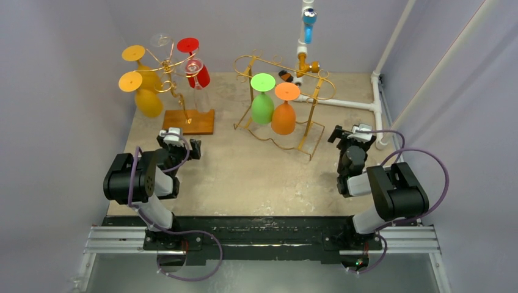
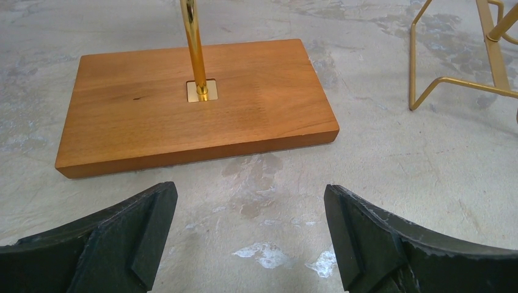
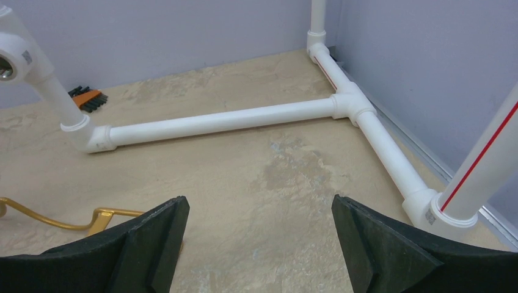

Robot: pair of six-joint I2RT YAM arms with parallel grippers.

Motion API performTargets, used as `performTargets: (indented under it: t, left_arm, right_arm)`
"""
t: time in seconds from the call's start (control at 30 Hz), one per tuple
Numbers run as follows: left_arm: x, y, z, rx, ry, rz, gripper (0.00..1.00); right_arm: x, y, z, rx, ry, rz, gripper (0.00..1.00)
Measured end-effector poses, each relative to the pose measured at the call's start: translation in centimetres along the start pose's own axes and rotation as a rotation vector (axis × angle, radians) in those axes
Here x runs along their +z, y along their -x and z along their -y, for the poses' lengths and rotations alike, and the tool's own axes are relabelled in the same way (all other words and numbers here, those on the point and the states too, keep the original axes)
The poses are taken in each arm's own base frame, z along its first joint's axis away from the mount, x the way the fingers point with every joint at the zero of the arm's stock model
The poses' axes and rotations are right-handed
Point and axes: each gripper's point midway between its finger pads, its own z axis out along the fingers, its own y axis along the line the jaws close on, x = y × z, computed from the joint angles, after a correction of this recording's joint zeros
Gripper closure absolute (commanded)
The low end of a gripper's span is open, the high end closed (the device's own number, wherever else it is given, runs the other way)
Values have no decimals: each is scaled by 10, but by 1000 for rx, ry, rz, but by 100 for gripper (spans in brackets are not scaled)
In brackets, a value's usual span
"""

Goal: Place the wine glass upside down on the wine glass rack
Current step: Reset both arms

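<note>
Two wine glass racks stand at the back of the table. The left rack is a gold tree on a wooden base point(image 1: 189, 122) point(image 2: 201, 104), and yellow glasses point(image 1: 148, 101), a red glass point(image 1: 198, 74) and a clear glass point(image 1: 162, 40) hang from it upside down. On the gold wire rack point(image 1: 314, 101) to the right, a green glass point(image 1: 262, 107) and an orange glass point(image 1: 283, 117) hang upside down. My left gripper point(image 1: 180, 143) point(image 2: 249, 190) is open and empty just in front of the wooden base. To the right of the wire rack my right gripper point(image 1: 352, 135) point(image 3: 259, 203) is open and empty too.
A white pipe frame point(image 1: 351, 104) point(image 3: 226, 122) runs along the back right of the table, with a brass fitting point(image 1: 305, 64) and a blue piece point(image 1: 310, 18) on its upright. Grey walls close in the back and both sides. A foot of the wire rack point(image 3: 55, 220) point(image 2: 452, 82) lies near each gripper.
</note>
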Motion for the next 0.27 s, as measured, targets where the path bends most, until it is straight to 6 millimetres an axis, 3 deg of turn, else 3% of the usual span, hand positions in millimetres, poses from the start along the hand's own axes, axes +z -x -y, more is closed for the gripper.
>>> performTargets:
  t: [0.27]
  left_arm:
    - [5,-6,11,29,-23,-35,0]
  right_arm:
    - [0,0,0,1,0,-1,1]
